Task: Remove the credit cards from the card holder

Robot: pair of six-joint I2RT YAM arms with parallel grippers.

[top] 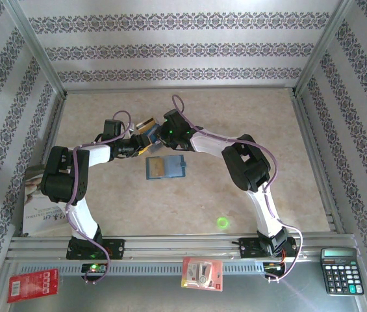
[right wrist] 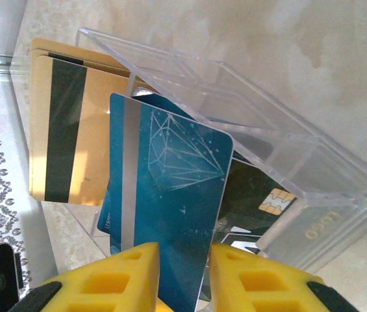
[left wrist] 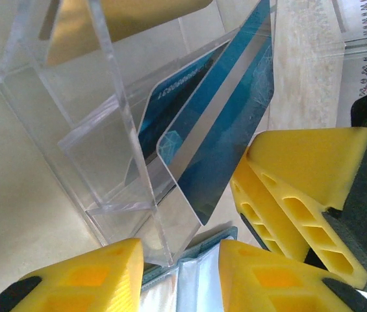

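Note:
The card holder, a slate-blue bifold wallet, lies open on the table with a tan card in its left panel. Its edge shows between my left gripper's fingers, which stand partly apart beside a corner of a clear acrylic stand; I cannot tell whether they pinch anything. My right gripper is closing on a blue credit card with a diamond print, tilted over the stand. Gold cards, a second blue card and a dark chip card stand in the stand. Both grippers meet above the wallet.
A black calculator sits at the front right on the metal rail. Two red retail packets lie along the front edge. A booklet lies by the left arm. Patterned walls and metal posts enclose the table.

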